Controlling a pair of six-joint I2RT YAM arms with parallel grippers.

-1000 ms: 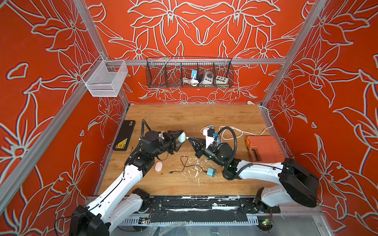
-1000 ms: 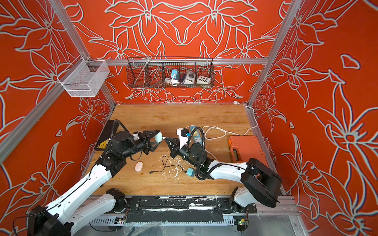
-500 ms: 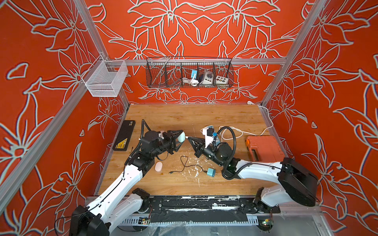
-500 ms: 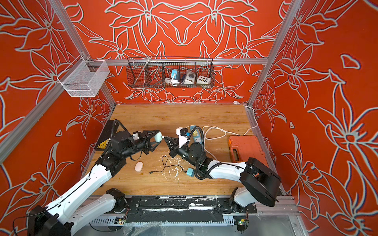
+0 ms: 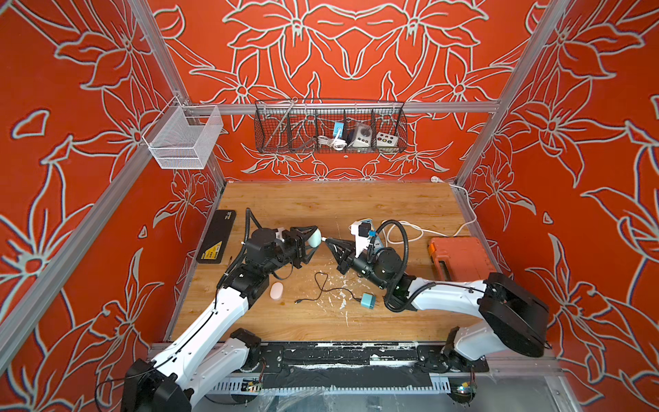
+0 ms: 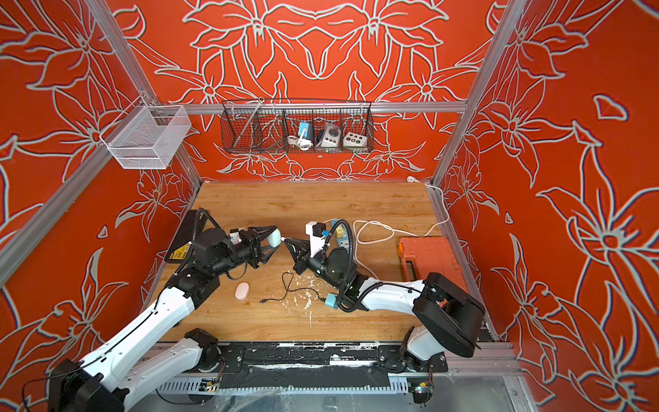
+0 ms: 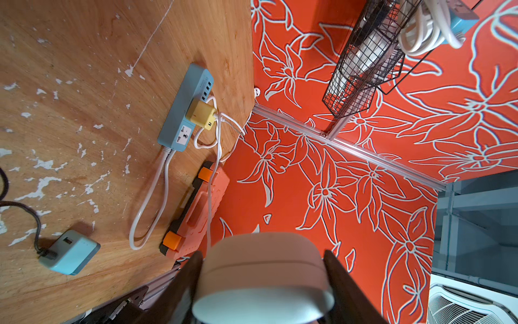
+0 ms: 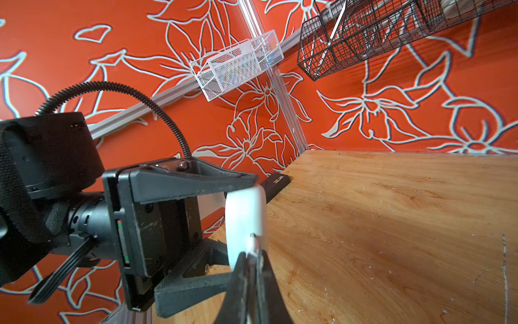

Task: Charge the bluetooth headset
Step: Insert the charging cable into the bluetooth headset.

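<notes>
The headset case (image 5: 314,238), a white rounded shell, is held up above the middle of the desk (image 5: 338,203). It is clamped between the two fingers of the left tool (image 7: 263,280), whose jaws are spread partway to fit around it. It is met head-on by the right tool (image 8: 252,259), which is pinched tight on a small white plug (image 8: 253,242). The plug's tip is set against the case's narrow edge, though whether it is seated in a port cannot be told. Down on the desk, a pale oval pod (image 5: 276,290) is seen beside the left arm, and a thin black cable (image 5: 322,285) is trailed to a teal charger block (image 5: 367,300). Further back a blue power strip (image 7: 185,109) is laid flat with a yellow adapter (image 7: 201,114) plugged in, and an orange box (image 5: 460,255) is set near it.
</notes>
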